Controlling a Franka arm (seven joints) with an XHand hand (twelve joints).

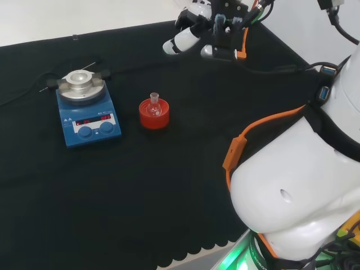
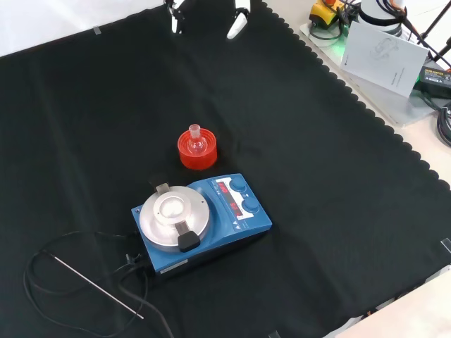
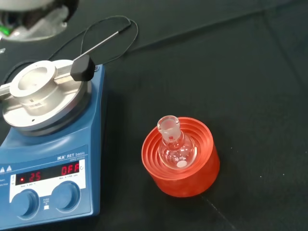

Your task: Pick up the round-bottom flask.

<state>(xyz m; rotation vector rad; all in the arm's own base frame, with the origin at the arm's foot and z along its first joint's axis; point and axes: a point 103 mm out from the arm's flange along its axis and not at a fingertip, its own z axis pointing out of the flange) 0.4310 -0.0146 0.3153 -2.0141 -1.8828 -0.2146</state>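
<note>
The round-bottom flask (image 1: 154,107) sits upright in its red ribbed stand (image 1: 154,116), just beside a blue hotplate stirrer (image 1: 88,112); the hand (image 1: 194,35) hangs well apart, fingers (image 1: 179,41) relaxed, empty.

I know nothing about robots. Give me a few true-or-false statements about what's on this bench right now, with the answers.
1. The round-bottom flask sits upright in a red ribbed stand. True.
2. The hand is holding the flask. False: it hangs apart from it, holding nothing.
3. A blue hotplate stirrer stands on the black cloth near the stand. True.
4. The flask rests on the stirrer's metal plate. False: it is in the stand beside the stirrer.
5. The flask is full of blue liquid. False: it looks clear.
</note>
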